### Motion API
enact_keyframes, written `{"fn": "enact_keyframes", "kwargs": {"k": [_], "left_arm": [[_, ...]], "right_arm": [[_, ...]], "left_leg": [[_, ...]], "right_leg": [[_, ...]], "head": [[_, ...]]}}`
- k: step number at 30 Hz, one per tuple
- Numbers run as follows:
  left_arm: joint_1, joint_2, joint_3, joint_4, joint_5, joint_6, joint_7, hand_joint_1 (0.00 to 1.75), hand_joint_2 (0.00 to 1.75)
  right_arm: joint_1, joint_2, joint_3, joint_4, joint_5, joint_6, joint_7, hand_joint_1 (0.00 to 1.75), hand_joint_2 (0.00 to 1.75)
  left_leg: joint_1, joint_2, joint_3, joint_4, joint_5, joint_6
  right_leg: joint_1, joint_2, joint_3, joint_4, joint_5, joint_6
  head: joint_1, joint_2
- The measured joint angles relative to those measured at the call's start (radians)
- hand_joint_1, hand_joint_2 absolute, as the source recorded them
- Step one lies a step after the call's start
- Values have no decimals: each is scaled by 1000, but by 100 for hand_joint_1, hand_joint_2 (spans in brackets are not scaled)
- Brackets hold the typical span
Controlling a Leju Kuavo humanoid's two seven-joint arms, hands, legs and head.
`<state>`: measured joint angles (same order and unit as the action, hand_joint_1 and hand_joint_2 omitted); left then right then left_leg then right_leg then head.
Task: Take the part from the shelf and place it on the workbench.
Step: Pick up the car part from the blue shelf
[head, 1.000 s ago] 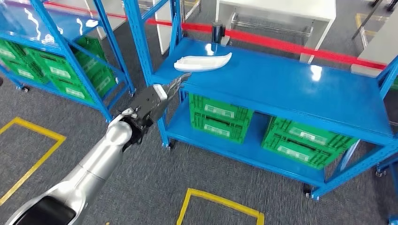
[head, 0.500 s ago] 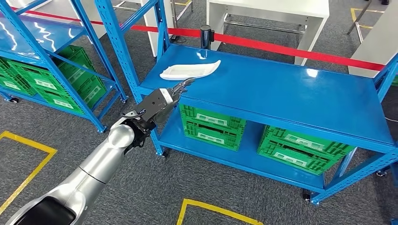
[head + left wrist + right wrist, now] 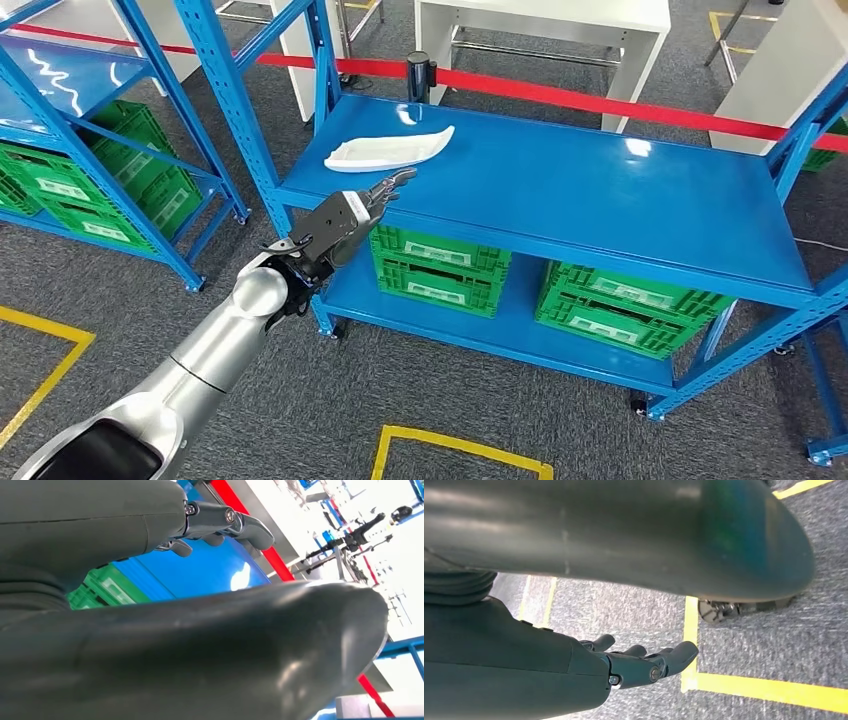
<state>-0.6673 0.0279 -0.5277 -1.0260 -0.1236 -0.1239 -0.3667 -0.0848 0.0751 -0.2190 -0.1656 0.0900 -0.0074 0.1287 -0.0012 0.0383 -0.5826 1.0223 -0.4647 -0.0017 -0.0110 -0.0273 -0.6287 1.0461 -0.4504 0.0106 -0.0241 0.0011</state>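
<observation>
Head view: white part (image 3: 389,150) lies on blue shelf (image 3: 600,190); left hand (image 3: 345,222), fingers extended, empty, near it. Right wrist view: right hand (image 3: 624,665) open over floor.

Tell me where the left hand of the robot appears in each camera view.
Head view: left hand reaches toward the white part at the blue shelf's front edge.
Left wrist view: left hand fingers at top.
Right wrist view: not in it.
Shared landmark: blue shelf top.
</observation>
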Motion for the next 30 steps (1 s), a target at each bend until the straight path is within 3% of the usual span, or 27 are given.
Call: {"fn": "enact_keyframes", "kwargs": {"k": [3, 5, 8, 9, 10, 11, 12, 13, 15, 18, 20, 22, 24, 25, 26, 27, 28, 30], "left_arm": [[-1, -2, 0, -1, 0, 2, 0, 0, 0], [-1, -3, 0, -2, 0, 2, 0, 0, 0], [0, -3, 0, 1, 3, 2, -1, 0, 0], [3, -3, 0, 4, 5, 2, -1, 0, 0], [5, -3, 0, 6, 7, 2, -2, 0, 0], [6, -3, -1, 8, 8, 2, -2, 0, 0], [5, -2, -1, 10, 10, 2, -2, 0, 0], [4, -2, -1, 10, 11, 2, -3, 0, 0], [1, 0, -1, 10, 14, 2, -3, 0, 0], [0, -2, -1, 11, 20, 2, -4, 0, 0], [-2, -4, -1, 12, 25, 2, -4, 0, 0], [-3, -6, -1, 13, 30, 2, -2, 0, 0], [-3, -7, -1, 18, 33, 3, 2, 0, 0], [-2, -7, -1, 22, 33, 6, 4, 0, 0], [-2, -7, -1, 25, 33, 8, 7, 0, 0], [-2, -8, -1, 28, 32, 11, 8, 0, 0], [-3, -8, -1, 29, 31, 16, 10, 0, 0], [-7, -10, -1, 31, 24, 33, 10, 0, 0]], "right_arm": [[-2, 0, 0, 0, 0, 1, 0, 0, 0], [-1, 0, 0, 0, 0, 2, 0, 0, 0], [-2, 0, 0, 0, 0, 3, 0, 0, 0], [-2, 0, 0, 0, 0, 3, 0, 0, 0], [-1, 0, 0, 0, 0, 3, 0, 0, 0], [-1, 0, 0, 0, 0, 4, 0, 0, 0], [0, 0, 0, 0, 0, 4, 0, 0, 0], [0, 0, 0, 0, 0, 4, 0, 0, 0], [-2, 0, 0, 0, 0, 4, 0, 0, 0], [-1, 0, 0, 0, 0, 5, 0, 0, 0], [0, 0, 0, 0, 0, 5, 0, 0, 0], [0, -1, 0, 0, -2, 4, -1, 0, 0], [-2, -1, -2, 0, -8, 0, -5, 0, 0], [-1, -1, -3, 0, -13, -3, -8, 0, 0], [0, -1, -6, 0, -17, -5, -9, 0, 0], [1, -1, -8, 0, -19, -6, -9, 0, 0], [1, -1, -10, 0, -21, -6, -9, 0, 0], [-1, -1, -13, 0, -20, -7, -9, 0, 0]], "left_leg": [[-3, 10, 3, -2, -5, -16], [0, -2, -8, 25, -27, -29], [4, -30, -90, 199, -116, -42], [5, -32, -118, 258, -137, -44], [5, -33, -131, 285, -138, -43], [5, -34, -125, 273, -121, -41], [5, -39, -100, 222, -89, -38], [5, -50, -64, 147, -54, -32], [3, -71, -4, 30, -14, -22], [0, -66, 9, 0, -8, -10], [3, -53, 12, -8, -1, 3], [5, -41, 13, -14, 4, 14], [4, -32, 10, -13, 3, 17], [3, -27, 9, -11, 3, 17], [3, -23, 8, -10, 2, 17], [3, -21, 7, -7, 1, 16], [3, -18, 7, -4, -1, 13], [-1, -16, 4, 3, -7, 4]], "right_leg": [[2, 13, 7, -14, 3, -18], [-2, 22, 11, -20, 7, -30], [-5, 36, 11, -23, 11, -39], [-4, 42, 10, -22, 11, -40], [-4, 49, 9, -22, 11, -40], [-4, 56, 9, -21, 11, -40], [-4, 64, 9, -19, 11, -39], [-5, 72, 9, -18, 11, -38], [-3, 84, 6, -16, 12, -29], [-3, 98, 1, -19, 19, -10], [-3, 86, -9, -3, 8, 0], [-2, 56, -52, 85, -42, 6], [-2, 40, -114, 214, -98, 10], [-2, 38, -130, 249, -106, 11], [-2, 36, -128, 249, -96, 11], [-3, 35, -106, 210, -71, 10], [-3, 31, -68, 141, -41, 9], [-1, 24, -4, 25, -9, 2]], "head": [[-1, 0], [-2, 0], [-5, 0], [-5, 0], [-5, 0], [-5, 0], [-5, 0], [-5, 0], [-5, 0], [-4, 0], [-3, 0], [0, 0], [2, 0], [2, 0], [2, 0], [2, 0], [2, 0], [1, 0]]}}
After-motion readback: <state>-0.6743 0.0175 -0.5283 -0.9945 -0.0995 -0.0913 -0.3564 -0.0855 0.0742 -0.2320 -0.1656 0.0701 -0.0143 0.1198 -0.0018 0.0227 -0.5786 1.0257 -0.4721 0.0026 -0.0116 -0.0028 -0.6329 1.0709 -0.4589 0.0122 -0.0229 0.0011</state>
